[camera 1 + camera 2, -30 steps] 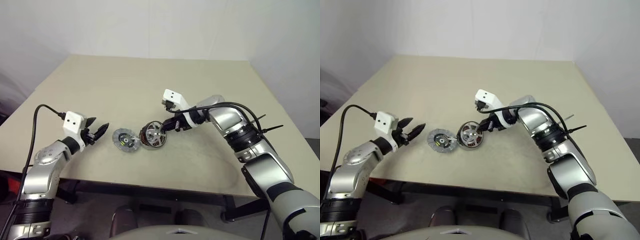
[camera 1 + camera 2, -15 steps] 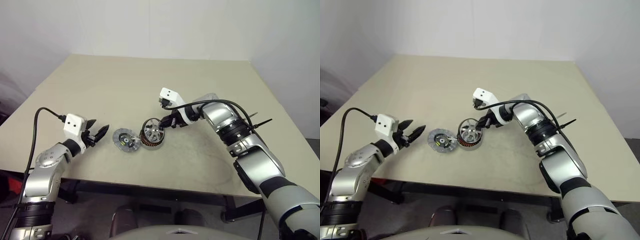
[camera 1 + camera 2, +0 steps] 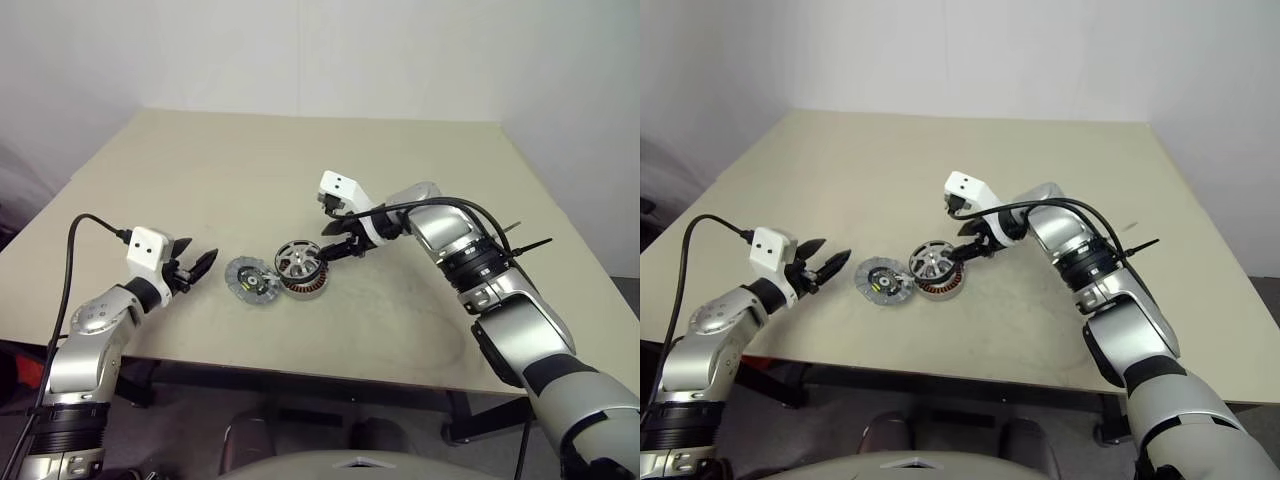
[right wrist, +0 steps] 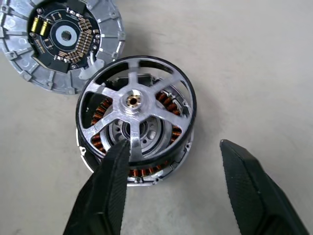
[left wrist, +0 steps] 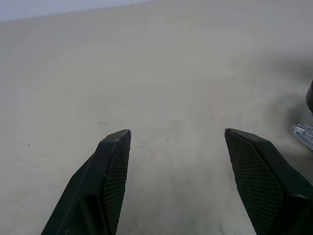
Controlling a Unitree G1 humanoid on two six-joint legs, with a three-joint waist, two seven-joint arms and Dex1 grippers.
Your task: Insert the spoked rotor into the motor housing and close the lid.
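The spoked rotor [image 4: 133, 101], a silver wheel with a dark rim, rests on top of the motor housing [image 4: 147, 172]. It sits slightly off-centre, and copper windings show through its gaps. Both stand mid-table [image 3: 298, 268]. My right gripper [image 3: 336, 249] is open just to their right; one finger [image 4: 115, 181] overlaps the housing's edge in the wrist view and nothing is held. The lid [image 3: 249, 280] lies flat, touching the housing's left side, its dark inner face up [image 4: 63, 36]. My left gripper [image 3: 200, 262] hovers open left of the lid, with bare table between its fingers [image 5: 115, 166].
The beige table [image 3: 300, 170] stretches wide behind the parts. Its front edge [image 3: 300, 368] runs close below them. A black cable [image 3: 75, 250] loops off my left wrist, and another trails along my right forearm [image 3: 470, 215].
My right gripper has opened and let go of the rotor. The rotor, tilted up on edge before, now rests at a slant on the housing. The left arm has not moved.
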